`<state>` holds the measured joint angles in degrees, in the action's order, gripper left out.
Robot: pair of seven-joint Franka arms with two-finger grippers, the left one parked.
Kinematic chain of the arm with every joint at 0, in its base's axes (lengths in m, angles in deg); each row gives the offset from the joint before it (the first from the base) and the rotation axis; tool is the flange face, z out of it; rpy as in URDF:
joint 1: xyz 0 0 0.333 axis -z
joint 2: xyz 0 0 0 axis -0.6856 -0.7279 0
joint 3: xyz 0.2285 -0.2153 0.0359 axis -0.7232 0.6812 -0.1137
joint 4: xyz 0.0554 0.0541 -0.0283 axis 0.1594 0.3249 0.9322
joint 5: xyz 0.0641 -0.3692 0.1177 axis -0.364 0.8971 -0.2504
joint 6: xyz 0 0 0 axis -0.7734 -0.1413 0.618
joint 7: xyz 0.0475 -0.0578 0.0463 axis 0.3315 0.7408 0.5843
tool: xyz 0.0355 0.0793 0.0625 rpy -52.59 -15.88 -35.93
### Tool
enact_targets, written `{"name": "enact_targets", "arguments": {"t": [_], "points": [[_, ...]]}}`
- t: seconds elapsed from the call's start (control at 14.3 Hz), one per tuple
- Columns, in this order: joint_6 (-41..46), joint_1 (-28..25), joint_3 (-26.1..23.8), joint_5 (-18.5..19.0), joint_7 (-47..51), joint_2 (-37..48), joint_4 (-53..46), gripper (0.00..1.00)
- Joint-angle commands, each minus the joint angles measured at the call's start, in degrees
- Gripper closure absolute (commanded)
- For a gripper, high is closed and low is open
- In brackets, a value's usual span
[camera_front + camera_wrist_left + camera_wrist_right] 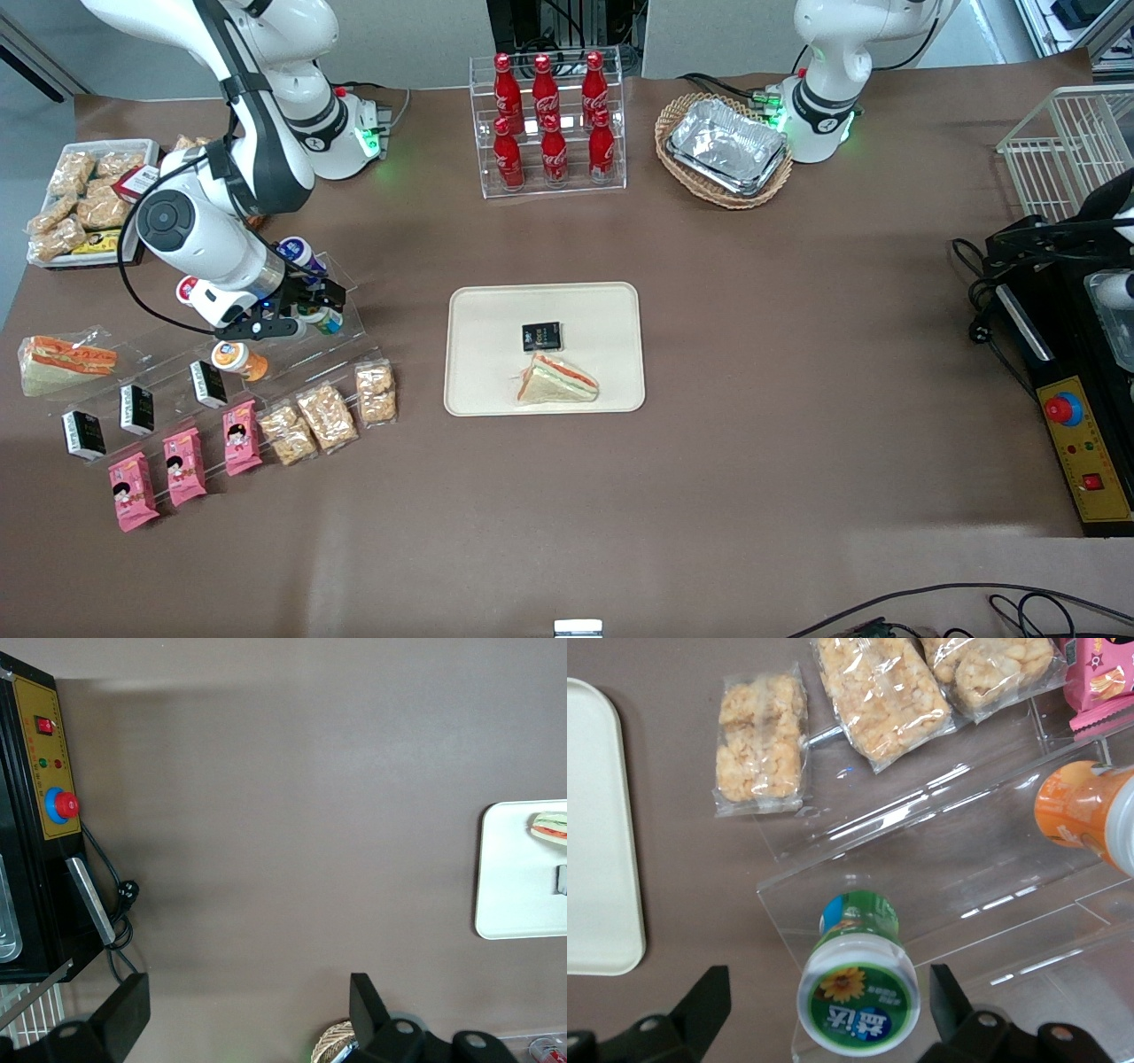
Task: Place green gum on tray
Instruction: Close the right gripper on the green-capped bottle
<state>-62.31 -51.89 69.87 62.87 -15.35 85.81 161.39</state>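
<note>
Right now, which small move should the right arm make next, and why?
Probably lower a little and close on the green gum. The end effector is open, hovering at the clear stepped rack, and the bottle lies between its fingers, not yet gripped. The tray has plenty of room for it.

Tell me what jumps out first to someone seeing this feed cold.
The claw hangs open over the green gum, which lies on a clear acrylic rack toward the working arm's end, an orange bottle beside it. Mid-table, the tray already holds a sandwich and a black packet.
</note>
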Motion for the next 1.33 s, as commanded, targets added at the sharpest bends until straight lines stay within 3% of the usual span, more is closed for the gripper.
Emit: {"name": "enact_targets", "arguments": {"t": [0.0, 0.14, 0.63, 1.26], "points": [[-1.3, 0.2, 0.2, 1.4, -0.5, -0.6, 0.0, 0.0], [-1.1, 0.2, 0.1, 3.1, -0.7, -0.8, 0.0, 0.0], [-0.7, 1.1, 0.2, 3.3, -2.4, -0.8, 0.1, 0.0], [-1.3, 1.1, 0.0, 3.1, -2.4, -0.9, 1.3, 0.23]]}}
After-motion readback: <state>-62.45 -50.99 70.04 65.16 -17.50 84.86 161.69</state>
